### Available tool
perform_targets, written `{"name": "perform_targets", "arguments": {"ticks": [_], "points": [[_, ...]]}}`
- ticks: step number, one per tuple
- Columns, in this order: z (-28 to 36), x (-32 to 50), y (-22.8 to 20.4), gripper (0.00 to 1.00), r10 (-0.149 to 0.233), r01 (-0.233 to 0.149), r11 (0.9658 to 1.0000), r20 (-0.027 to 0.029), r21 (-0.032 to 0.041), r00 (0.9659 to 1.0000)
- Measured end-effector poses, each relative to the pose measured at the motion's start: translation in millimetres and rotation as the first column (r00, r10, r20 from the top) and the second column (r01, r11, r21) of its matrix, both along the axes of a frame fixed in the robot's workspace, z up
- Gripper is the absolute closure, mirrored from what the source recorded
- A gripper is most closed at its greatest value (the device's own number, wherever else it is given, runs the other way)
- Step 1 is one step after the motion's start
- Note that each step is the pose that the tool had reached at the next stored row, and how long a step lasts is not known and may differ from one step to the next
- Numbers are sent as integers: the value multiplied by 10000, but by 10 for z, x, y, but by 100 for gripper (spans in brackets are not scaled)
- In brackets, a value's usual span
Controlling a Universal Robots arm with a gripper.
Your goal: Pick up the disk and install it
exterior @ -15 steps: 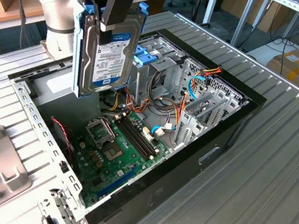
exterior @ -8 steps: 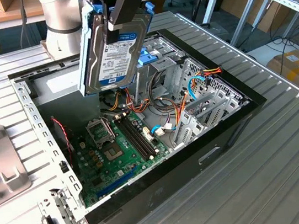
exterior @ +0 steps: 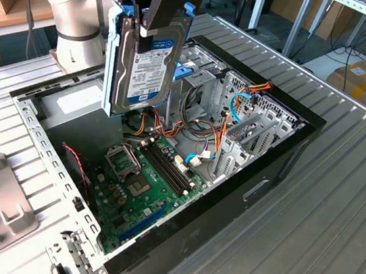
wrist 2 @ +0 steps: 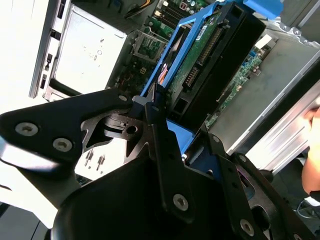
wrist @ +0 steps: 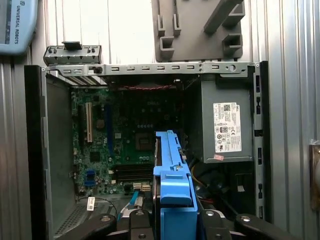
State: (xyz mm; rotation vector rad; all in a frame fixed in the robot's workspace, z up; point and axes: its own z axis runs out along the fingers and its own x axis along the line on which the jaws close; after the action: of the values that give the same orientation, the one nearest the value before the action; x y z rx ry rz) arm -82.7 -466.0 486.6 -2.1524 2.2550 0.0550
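Disk (exterior: 140, 61) clamped in claw (exterior: 152, 15), tilted

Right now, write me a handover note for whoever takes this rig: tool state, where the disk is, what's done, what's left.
Tool: shut on the disk, gripping it at its upper end.
Disk: in the air, tilted steeply on end, over the open computer case and above the motherboard. It appears clear of the parts below.
Done: the pickup.
Left: the install. The disk is not yet seated anywhere in the case.
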Motion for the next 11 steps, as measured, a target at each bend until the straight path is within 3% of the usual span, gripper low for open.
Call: {"name": "perform_targets", "arguments": {"ticks": [11], "points": [[-11, 189, -34, 63, -1, 1, 10000, -20, -1, 10000]]}}
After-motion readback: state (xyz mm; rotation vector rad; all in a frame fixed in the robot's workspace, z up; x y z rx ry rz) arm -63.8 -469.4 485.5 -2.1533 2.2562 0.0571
